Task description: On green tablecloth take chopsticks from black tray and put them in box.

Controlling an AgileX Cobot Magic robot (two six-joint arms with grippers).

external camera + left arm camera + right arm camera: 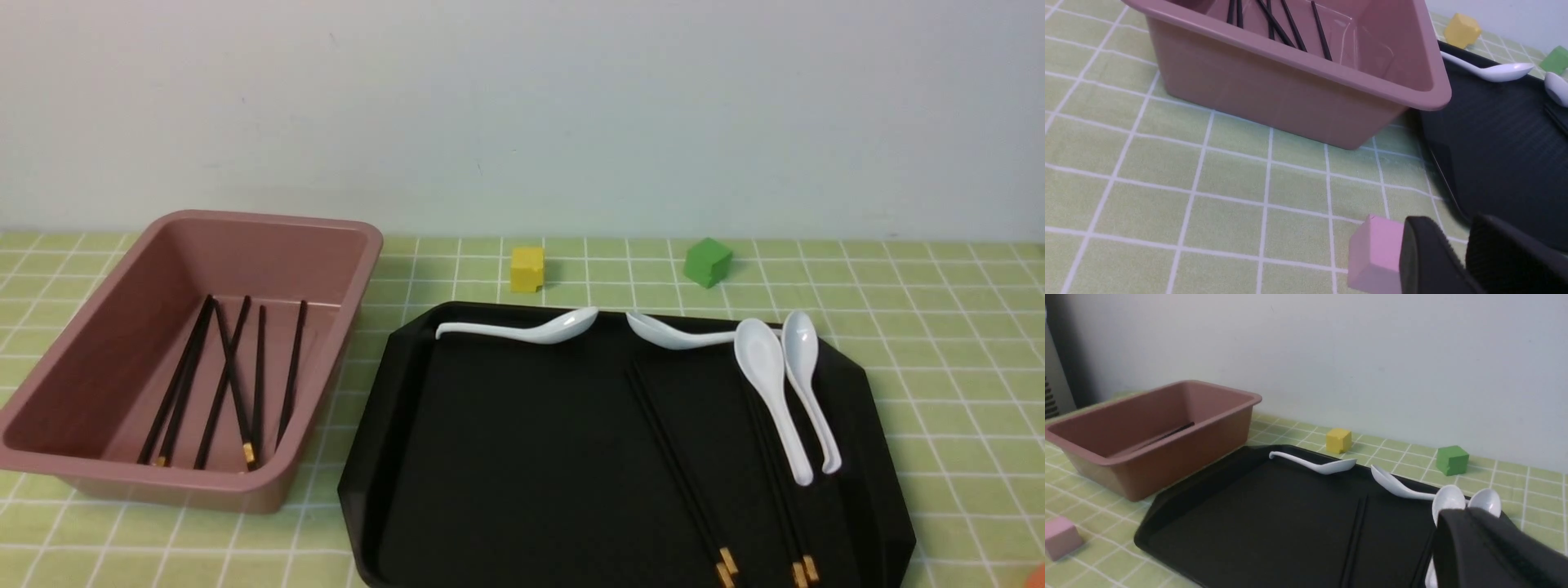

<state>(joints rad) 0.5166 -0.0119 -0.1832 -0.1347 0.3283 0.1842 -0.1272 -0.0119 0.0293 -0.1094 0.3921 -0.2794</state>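
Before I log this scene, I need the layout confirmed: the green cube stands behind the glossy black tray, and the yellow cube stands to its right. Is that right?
Not quite: the small yellow cube stands to the left of the small green cube, as the front view shows.

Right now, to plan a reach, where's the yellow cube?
In the front view, the yellow cube sits beyond the black tray's far rim, left of the green cube.
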